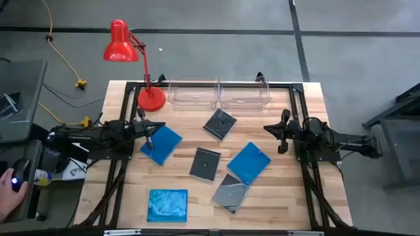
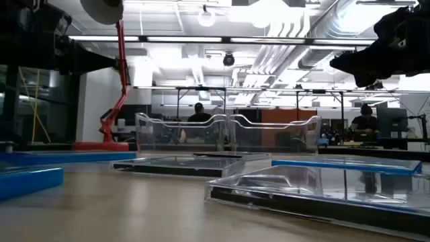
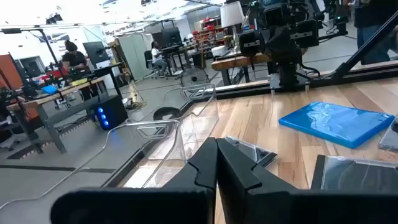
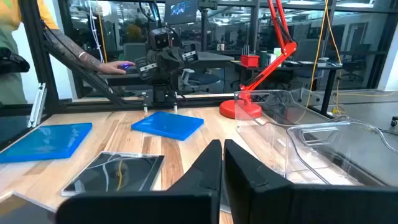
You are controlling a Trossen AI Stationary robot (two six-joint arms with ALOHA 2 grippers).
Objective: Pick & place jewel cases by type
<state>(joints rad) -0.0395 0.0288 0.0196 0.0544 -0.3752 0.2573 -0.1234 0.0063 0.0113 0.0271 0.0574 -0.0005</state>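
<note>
Currently left hand (image 1: pixel 148 134) shut, empty, over a blue case (image 1: pixel 161 143) | cases (image 1: pixel 209 164) flat on table (image 1: pixel 289 196): light, stiff, slick, brittle; pinch an edge | right hand (image 1: pixel 283 136) shut, empty.

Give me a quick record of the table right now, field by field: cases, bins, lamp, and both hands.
blue jewel cases: three, flat on the table
dark jewel cases: three, flat
clear bins: two, side by side at the far edge, nothing visible inside
red lamp: far left corner
left hand: shut, holding nothing, over the left side
right hand: shut, holding nothing, over the right side
</note>
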